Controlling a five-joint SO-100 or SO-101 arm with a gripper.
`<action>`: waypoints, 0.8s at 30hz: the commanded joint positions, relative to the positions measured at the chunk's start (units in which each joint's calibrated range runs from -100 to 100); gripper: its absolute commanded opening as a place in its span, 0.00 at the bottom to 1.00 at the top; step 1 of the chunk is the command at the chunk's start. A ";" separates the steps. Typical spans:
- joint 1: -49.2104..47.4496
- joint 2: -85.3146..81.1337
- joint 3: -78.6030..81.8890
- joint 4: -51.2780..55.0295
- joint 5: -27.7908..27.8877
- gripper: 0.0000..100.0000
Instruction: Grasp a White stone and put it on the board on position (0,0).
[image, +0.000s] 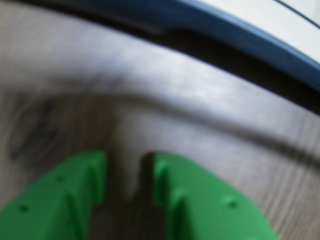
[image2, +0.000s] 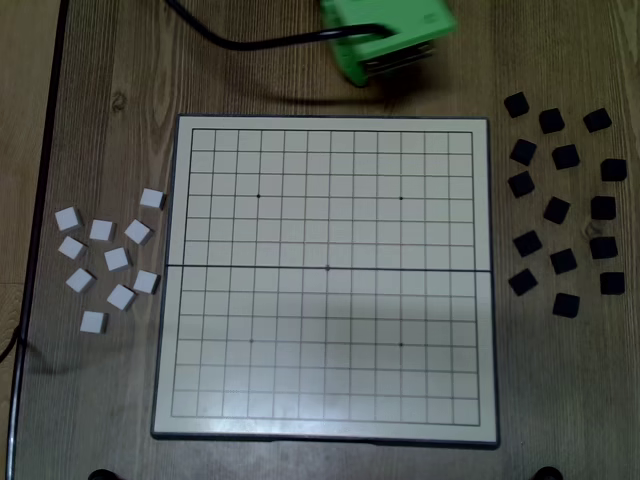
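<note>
Several white square stones (image2: 117, 258) lie loose on the wooden table, left of the board in the fixed view. The gridded board (image2: 325, 300) lies flat in the middle with no stone on it. The arm's green body (image2: 390, 40) is blurred, above the board's top edge and far from the white stones. In the wrist view my green gripper (image: 127, 162) hangs over bare wood with a narrow gap between its fingers and nothing in it. The board's blue rim (image: 240, 30) runs across the top of that view. No stone shows in the wrist view.
Several black stones (image2: 563, 260) are scattered right of the board. A black cable (image2: 260, 42) runs along the table's top edge to the arm. The table's left edge (image2: 45, 200) is near the white stones.
</note>
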 joint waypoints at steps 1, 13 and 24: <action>5.32 1.15 0.62 3.85 -2.98 0.06; 13.15 0.90 0.62 3.85 -2.69 0.06; 23.26 1.15 0.62 3.85 -3.66 0.06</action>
